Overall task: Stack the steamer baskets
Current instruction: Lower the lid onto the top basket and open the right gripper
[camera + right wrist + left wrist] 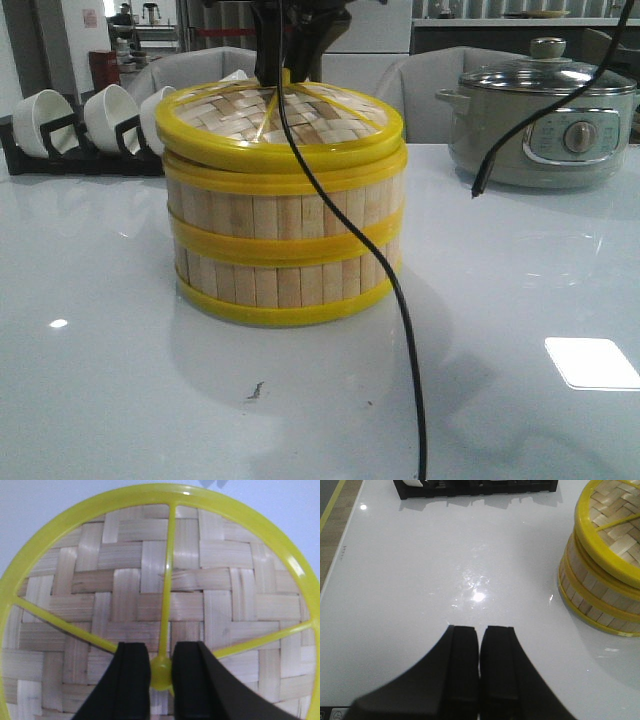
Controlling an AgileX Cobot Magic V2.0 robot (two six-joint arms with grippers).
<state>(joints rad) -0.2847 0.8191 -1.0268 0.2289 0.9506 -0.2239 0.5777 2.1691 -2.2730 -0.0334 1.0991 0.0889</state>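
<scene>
Two steamer baskets stand stacked in the middle of the table, the upper basket (285,215) on the lower basket (285,280). The woven lid (280,120) with a yellow rim lies on top, slightly tilted. My right gripper (290,62) comes down from above and is shut on the lid's yellow centre knob (161,672); in the right wrist view the right gripper (161,647) has its fingers pressed on both sides of the knob. My left gripper (480,630) is shut and empty over bare table, left of the stack (600,590).
A grey electric pot (545,125) with a glass lid stands at the back right. A black rack (70,140) with white bowls stands at the back left and also shows in the left wrist view (475,487). A black cable (400,300) hangs in front of the stack.
</scene>
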